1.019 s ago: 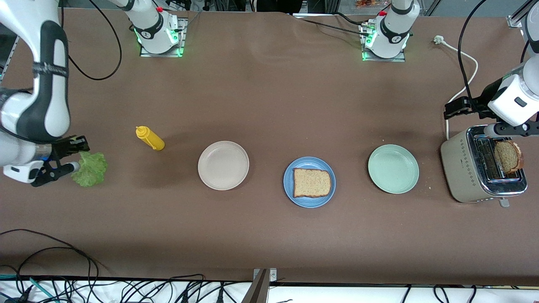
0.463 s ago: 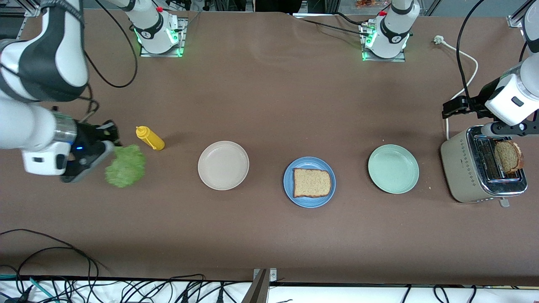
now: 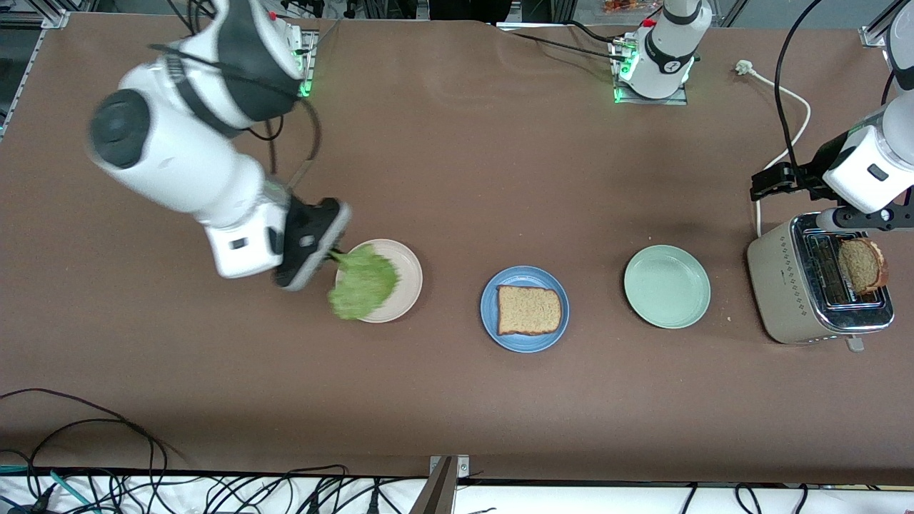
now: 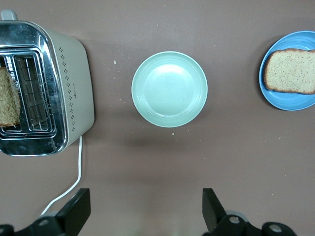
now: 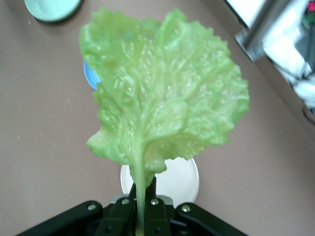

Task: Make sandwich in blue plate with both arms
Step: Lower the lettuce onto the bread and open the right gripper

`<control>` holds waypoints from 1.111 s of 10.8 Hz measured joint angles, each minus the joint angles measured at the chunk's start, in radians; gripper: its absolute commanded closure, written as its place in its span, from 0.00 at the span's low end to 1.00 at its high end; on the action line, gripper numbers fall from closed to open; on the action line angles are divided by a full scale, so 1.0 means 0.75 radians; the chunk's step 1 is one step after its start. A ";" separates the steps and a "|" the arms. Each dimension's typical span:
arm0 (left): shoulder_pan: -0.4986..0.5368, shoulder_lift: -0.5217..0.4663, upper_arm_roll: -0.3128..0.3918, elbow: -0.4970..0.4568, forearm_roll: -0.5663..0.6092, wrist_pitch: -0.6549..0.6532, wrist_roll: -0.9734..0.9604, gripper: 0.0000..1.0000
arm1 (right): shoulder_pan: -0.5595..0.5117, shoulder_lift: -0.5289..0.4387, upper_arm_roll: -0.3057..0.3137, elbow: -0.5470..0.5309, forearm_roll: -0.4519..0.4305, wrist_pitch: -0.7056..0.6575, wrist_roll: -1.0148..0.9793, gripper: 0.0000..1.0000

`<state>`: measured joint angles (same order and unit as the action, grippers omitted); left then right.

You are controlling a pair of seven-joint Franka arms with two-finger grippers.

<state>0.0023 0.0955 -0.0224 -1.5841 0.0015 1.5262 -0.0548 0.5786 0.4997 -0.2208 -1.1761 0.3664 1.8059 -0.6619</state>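
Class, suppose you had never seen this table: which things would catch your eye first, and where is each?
Most striking is the green lettuce leaf, pinched by its stem in the shut right gripper over the cream plate. Next, the bread slice on the blue plate at mid-table. The open left gripper hangs near the toaster.

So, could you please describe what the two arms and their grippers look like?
Both arms are glossy white with black joints and trailing black cables; green lights glow at their bases. The right gripper and the left gripper are black, with two fingers each.
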 measured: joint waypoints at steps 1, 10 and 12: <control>0.000 0.000 0.000 0.000 0.000 0.000 0.000 0.00 | 0.055 0.035 0.028 -0.001 0.000 0.120 0.033 1.00; 0.049 0.000 0.011 -0.004 0.001 0.000 0.000 0.00 | 0.462 0.466 0.042 -0.006 -0.027 1.017 0.067 1.00; 0.051 0.000 0.011 -0.005 0.001 0.000 0.000 0.00 | 0.474 0.554 0.040 -0.005 -0.039 1.172 0.066 1.00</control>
<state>0.0402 0.0955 -0.0140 -1.5882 0.0026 1.5261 -0.0547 0.9341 0.9153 -0.1908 -1.1796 0.3374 2.6848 -0.6125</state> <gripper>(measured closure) 0.000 0.956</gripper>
